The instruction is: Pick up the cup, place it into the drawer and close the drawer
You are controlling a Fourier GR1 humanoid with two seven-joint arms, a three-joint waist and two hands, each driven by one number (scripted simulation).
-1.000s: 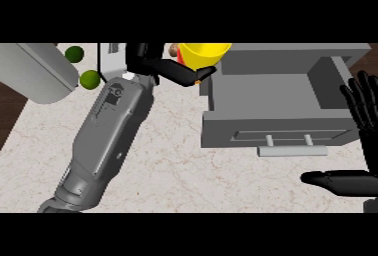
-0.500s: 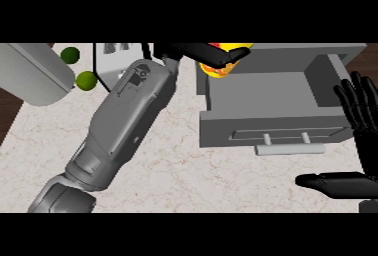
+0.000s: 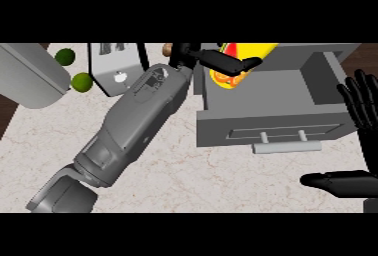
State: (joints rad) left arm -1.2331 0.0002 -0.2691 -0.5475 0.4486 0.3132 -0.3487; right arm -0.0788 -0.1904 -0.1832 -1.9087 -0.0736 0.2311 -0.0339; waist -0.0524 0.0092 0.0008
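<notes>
Cup: yellow cup with orange and red markings (image 3: pixel 227 79), raised off the counter and tilted, at the rear left corner of the drawer; the top edge of the view cuts off its upper end.
Cup vs drawer: its lower end overlaps the drawer's inner floor in the head view; cannot tell whether the two touch.
Left hand: black left hand (image 3: pixel 221 61) has its fingers curled across the cup, one lying over the cup's middle, and the cup is in its grasp.
Left arm: grey forearm (image 3: pixel 136 120) runs on a diagonal from the lower left of the view up to the hand, crossing the counter.
Right hand: black right hand (image 3: pixel 360 110) at the right edge of the view, fingers straight and pointing up, thumb spread low toward the left; it holds nothing and rests beside the drawer front, apart from it.
Drawer: open grey drawer (image 3: pixel 273 97), pulled out toward the robot, inner floor bare and in plain sight.
Drawer front: flat panel with a pale bar handle (image 3: pixel 286 147) along its lower edge.
Counter: pale marbled counter (image 3: pixel 214 185).
Other items: light grey box with an apple mark (image 3: pixel 118 70) left of the forearm's upper end; one green round fruit (image 3: pixel 65 56) and another green round fruit (image 3: pixel 81 82) further left; large grey rounded body (image 3: pixel 29 75) at the upper left corner.
</notes>
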